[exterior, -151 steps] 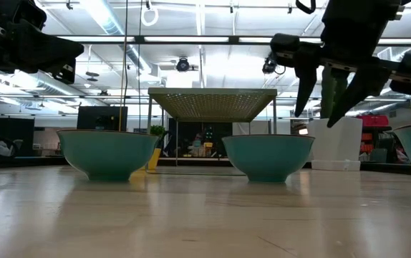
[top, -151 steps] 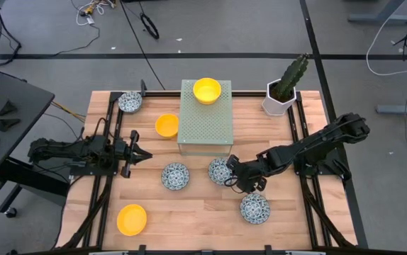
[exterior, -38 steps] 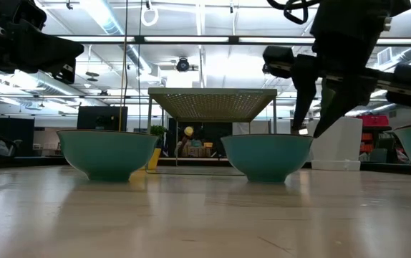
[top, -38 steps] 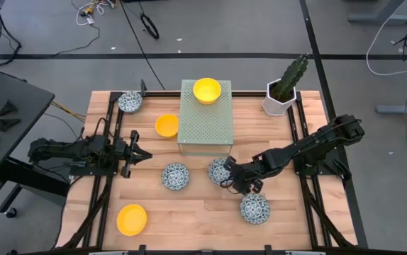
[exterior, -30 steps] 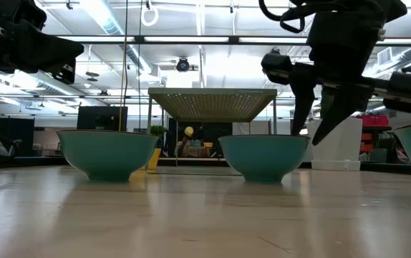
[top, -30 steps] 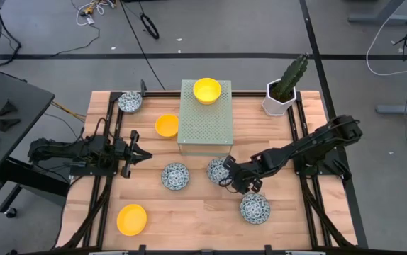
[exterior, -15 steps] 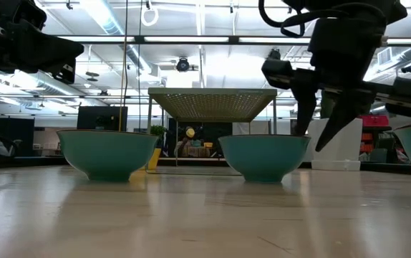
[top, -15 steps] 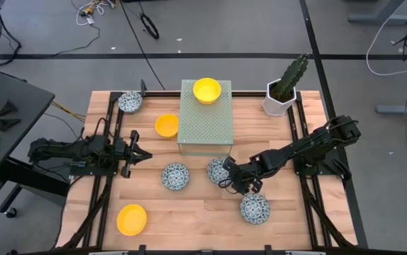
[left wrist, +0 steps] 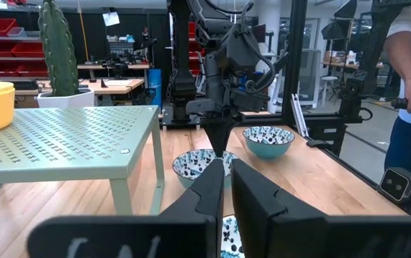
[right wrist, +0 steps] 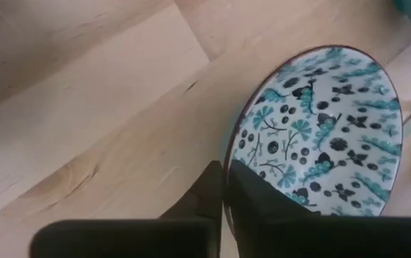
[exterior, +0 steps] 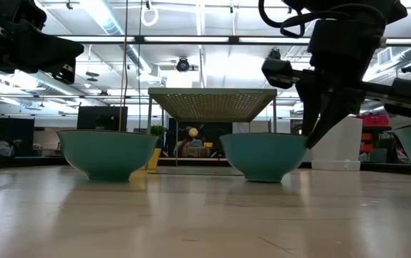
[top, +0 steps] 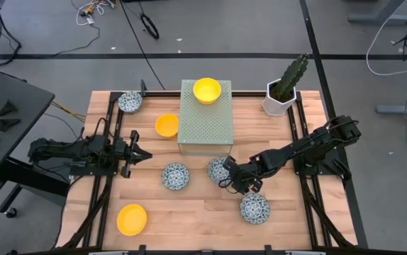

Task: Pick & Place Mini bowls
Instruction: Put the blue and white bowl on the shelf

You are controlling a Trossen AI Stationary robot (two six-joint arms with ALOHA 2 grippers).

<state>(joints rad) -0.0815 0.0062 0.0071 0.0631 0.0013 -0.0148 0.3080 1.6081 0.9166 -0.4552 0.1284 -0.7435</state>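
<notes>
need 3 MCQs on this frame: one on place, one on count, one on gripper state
1. Where is the right gripper?
A. at the rim of the patterned bowl in front of the green perforated stand
B. over the cactus pot
C. above the front-left yellow bowl

2. How many yellow bowls show in the high view?
A. one
B. three
C. five

3. The right gripper's fingers are:
A. wide open above the table
B. closed on the bowl's rim
C. out of sight

Key: 1 A, the high view puts it at that bowl's edge; 2 B, one on the stand, two on the table; 3 B, the right wrist view shows the rim pinched.
</notes>
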